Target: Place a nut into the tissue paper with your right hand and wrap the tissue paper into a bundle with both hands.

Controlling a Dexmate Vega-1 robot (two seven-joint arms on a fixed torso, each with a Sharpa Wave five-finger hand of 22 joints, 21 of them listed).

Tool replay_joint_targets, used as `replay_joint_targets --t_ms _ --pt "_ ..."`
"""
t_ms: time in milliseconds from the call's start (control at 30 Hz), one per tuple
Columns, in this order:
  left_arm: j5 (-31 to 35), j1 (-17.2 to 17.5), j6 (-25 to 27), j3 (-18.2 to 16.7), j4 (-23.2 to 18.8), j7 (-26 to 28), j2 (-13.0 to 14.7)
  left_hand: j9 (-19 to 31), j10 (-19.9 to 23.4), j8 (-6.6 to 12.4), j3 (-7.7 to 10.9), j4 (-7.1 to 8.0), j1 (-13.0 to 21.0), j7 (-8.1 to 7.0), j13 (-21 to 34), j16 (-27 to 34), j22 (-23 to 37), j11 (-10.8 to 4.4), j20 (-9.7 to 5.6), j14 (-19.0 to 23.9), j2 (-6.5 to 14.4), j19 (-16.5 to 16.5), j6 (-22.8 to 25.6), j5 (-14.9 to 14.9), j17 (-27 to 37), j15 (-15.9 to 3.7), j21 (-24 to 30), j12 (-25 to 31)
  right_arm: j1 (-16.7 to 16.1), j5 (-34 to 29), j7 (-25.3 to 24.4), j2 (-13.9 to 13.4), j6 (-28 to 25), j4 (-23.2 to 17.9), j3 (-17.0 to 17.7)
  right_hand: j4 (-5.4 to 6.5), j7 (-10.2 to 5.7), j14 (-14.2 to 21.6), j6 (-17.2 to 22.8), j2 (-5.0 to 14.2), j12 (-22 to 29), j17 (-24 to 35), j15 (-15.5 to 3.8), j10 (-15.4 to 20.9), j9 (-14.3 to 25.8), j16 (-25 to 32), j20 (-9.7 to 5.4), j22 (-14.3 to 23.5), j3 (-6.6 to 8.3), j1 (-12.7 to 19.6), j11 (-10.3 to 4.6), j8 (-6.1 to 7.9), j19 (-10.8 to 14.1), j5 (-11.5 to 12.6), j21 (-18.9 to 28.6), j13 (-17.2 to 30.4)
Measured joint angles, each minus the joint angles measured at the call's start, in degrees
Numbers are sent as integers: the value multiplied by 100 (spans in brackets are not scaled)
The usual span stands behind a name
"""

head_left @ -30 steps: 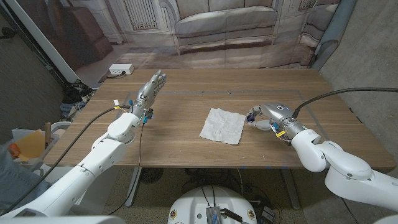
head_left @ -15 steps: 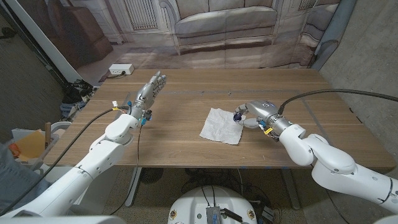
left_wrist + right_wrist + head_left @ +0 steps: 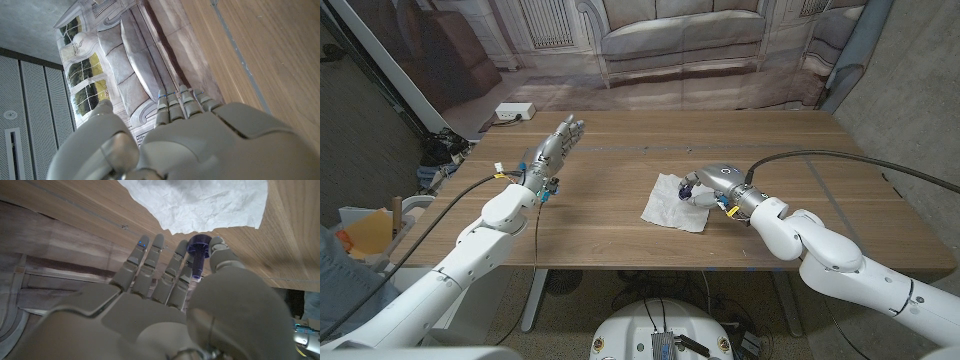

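Note:
A white crumpled tissue paper [image 3: 676, 201] lies spread on the wooden table [image 3: 610, 230] near its middle. My right hand [image 3: 713, 183] is over the tissue's right edge and pinches a dark purple nut [image 3: 689, 184] between thumb and a finger. In the right wrist view the nut [image 3: 198, 256] sits at the fingertips, just short of the tissue [image 3: 200, 202]. My left hand [image 3: 556, 149] is raised at the table's left, fingers extended and together, holding nothing; it stays well apart from the tissue. In the left wrist view the back of that hand [image 3: 200, 140] points past the table's edge.
A white power strip [image 3: 515, 112] lies on the table's far left corner. A painted backdrop with a sofa [image 3: 680, 35] hangs behind the table. Cables [image 3: 840, 160] trail from my right arm over the table's right side.
My right hand has moved left with the nut, from right of the tissue to over its right edge. The left hand has stayed almost still.

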Motion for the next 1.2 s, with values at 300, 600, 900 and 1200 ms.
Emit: replay_joint_targets --t_ms 300,600,900,1200 --pt "-25 25 -84 -58 4 -101 56 0 0 0 0 0 15 0 0 0 0 0 -32 0 15 -32 0 0 0 0 0 0 237 -318 244 294 204 309 -213 16 -1 0 -1 -1 -5 29 0 0 2 -14 -20 0 -16 2 0 15 -20 -11 0 0" --pt "-54 47 -137 -93 45 -170 83 0 0 0 0 0 15 21 0 0 0 0 -32 0 15 -32 21 -40 0 0 0 0 378 -461 319 551 349 596 -337 32 -2 -63 -2 32 -20 13 -1 -60 -6 -14 -19 0 -32 28 0 13 -20 -25 0 0" --pt "-72 60 -151 -116 69 -199 96 0 0 0 0 0 31 21 0 0 0 0 -32 0 30 -31 20 -40 0 0 0 0 467 -470 328 731 456 779 -426 95 -3 -104 -5 111 -72 14 19 -194 -31 -60 -19 0 -125 -68 8 -22 -19 -26 0 2" --pt "-94 67 -173 -128 98 -239 105 0 0 0 1 0 82 21 0 0 0 0 -11 0 81 -52 20 -40 0 0 0 0 521 -437 276 882 519 926 -506 151 -3 -483 -4 56 -284 14 54 -669 -74 -223 5 0 -181 -212 34 -71 -118 -26 -58 9"
